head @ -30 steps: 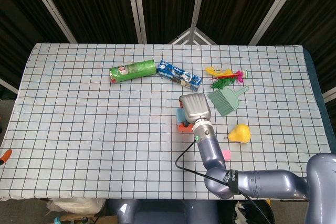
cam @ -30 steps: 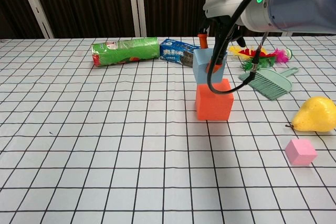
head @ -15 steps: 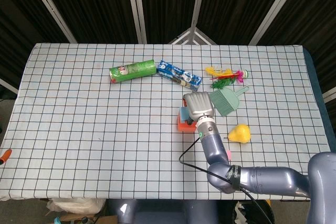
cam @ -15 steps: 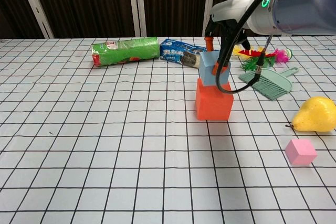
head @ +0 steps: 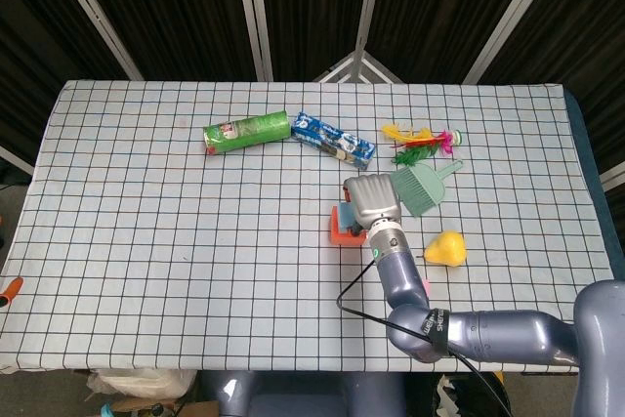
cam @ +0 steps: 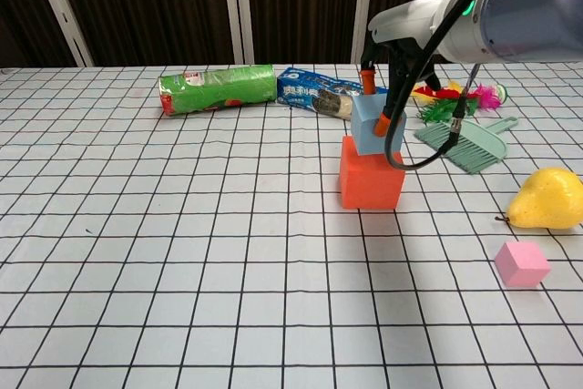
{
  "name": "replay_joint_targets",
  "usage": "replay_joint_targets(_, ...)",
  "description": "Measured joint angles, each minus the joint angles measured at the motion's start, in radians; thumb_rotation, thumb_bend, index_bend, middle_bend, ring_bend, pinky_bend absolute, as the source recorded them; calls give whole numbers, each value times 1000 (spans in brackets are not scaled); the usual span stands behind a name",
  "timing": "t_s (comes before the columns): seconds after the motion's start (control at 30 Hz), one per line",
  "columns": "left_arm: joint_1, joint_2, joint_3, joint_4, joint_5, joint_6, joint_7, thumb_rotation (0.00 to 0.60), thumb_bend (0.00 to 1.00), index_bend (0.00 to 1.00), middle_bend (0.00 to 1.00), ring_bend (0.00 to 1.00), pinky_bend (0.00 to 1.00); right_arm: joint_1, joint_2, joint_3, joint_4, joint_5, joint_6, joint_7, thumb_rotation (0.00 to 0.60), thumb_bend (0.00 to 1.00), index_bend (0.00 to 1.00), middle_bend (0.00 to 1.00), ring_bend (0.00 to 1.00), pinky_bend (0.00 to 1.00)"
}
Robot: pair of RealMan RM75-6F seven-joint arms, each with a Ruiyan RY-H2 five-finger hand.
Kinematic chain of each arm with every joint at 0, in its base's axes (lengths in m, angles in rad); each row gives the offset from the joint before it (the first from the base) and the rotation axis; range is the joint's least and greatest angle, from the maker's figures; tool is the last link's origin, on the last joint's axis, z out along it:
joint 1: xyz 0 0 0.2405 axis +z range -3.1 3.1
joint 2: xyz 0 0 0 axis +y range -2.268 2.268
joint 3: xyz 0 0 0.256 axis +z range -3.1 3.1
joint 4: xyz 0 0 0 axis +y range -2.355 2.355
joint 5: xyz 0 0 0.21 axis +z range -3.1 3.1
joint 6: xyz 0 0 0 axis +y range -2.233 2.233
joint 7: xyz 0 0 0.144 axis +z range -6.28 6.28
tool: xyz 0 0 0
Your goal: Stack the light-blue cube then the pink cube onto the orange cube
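The right hand [cam: 387,102] came down from above the orange cube [cam: 371,183], its fingers [cam: 388,124] closed on the light-blue cube [cam: 373,125], which they held at the orange cube's top, toward its right rear part; whether the two faces were fully in contact could not be told. To finish the placement well, the hand would likely need to bring the light-blue cube back over the orange cube's centre, square its edges, settle it flat, then spread the fingers and lift straight up. The orange cube sat flat on the worktop [cam: 182,252], one face toward the chest camera; the light-blue cube looked turned slightly off that. Neither has a long axis. The pink cube [cam: 521,263] lay right of the orange cube and nearer the camera, untouched.
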Motion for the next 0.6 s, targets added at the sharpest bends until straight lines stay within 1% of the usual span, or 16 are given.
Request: replay_joint_targets(0.6, 1, 0, -3, -1, -7, 0, 3, 600, 243, 127, 56, 24, 179, 26, -21, -28, 63, 19, -29, 35, 600, 492, 606, 968, 900, 674)
